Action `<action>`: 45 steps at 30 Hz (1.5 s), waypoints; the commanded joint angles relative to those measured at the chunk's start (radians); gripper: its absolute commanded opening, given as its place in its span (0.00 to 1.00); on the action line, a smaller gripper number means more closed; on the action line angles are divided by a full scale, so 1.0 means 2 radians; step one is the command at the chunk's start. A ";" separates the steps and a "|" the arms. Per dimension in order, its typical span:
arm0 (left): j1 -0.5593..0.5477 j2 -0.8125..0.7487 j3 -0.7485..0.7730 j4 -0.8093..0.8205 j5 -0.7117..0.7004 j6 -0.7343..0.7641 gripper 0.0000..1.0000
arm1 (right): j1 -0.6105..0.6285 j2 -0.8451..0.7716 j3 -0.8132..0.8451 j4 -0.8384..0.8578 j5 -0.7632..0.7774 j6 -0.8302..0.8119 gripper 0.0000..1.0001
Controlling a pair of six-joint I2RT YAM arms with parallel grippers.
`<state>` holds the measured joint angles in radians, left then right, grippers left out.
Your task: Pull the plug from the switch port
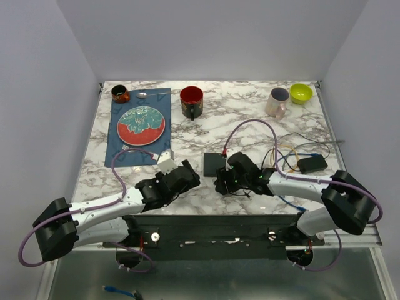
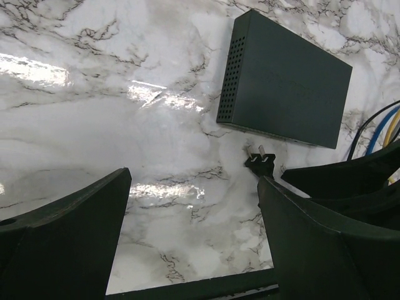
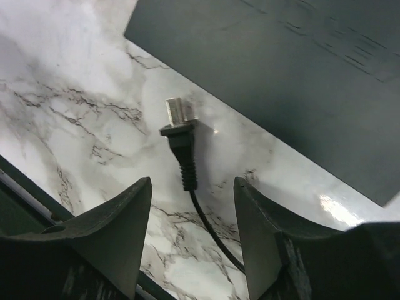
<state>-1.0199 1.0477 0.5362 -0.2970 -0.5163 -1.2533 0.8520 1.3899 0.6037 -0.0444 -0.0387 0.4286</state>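
The switch is a flat black box on the marble table; it also shows in the left wrist view and in the right wrist view. A black plug with metal prongs lies on the table just off the switch's edge, its cable running back between my right fingers; it also shows in the left wrist view. My right gripper is open, its fingers either side of the cable, not touching it. My left gripper is open and empty, left of the switch.
A blue placemat with a red plate lies at the back left. A red mug, a pink mug and a green bowl stand at the back. A black adapter and loose cables lie to the right.
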 commanded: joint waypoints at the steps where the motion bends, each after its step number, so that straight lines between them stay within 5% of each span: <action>1: 0.001 -0.013 -0.016 -0.010 -0.026 -0.020 0.95 | 0.014 0.025 0.026 0.018 0.010 -0.019 0.63; 5: 0.001 -0.012 -0.013 -0.013 -0.026 -0.016 0.95 | 0.015 0.064 0.048 -0.014 0.058 -0.013 0.48; 6: 0.001 -0.012 -0.013 -0.012 -0.026 -0.015 0.95 | 0.015 0.068 0.052 -0.026 0.072 -0.002 0.29; 9: 0.001 -0.007 -0.010 -0.011 -0.025 -0.013 0.95 | 0.015 0.058 0.056 -0.064 0.133 0.021 0.01; 22: 0.001 0.011 -0.012 0.018 -0.013 -0.005 0.95 | -0.016 -0.173 0.102 -0.281 0.405 0.102 0.01; 29: 0.001 0.025 0.000 0.020 0.001 0.004 0.95 | -0.266 -0.104 0.086 -0.231 0.381 0.096 0.01; 33: 0.001 0.024 0.006 0.018 0.008 0.011 0.95 | -0.368 -0.032 0.108 -0.255 0.366 0.197 0.01; 35: 0.001 0.017 0.007 0.014 0.010 0.016 0.95 | -0.381 -0.024 0.124 -0.249 0.363 0.198 0.27; 36: 0.001 0.013 0.007 0.012 0.008 0.017 0.95 | -0.384 -0.024 0.132 -0.245 0.354 0.185 0.61; 39: 0.001 -0.005 -0.002 0.007 -0.003 0.018 0.95 | -0.384 -0.039 0.159 -0.248 0.344 0.174 0.93; 45: 0.002 -0.021 -0.019 0.021 -0.019 0.011 0.95 | -0.355 -0.156 0.147 -0.182 0.249 0.139 1.00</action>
<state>-1.0199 1.0206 0.5209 -0.2699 -0.5007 -1.2304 0.0971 1.2129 0.8898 -0.5148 0.5858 0.7414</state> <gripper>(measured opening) 0.949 0.987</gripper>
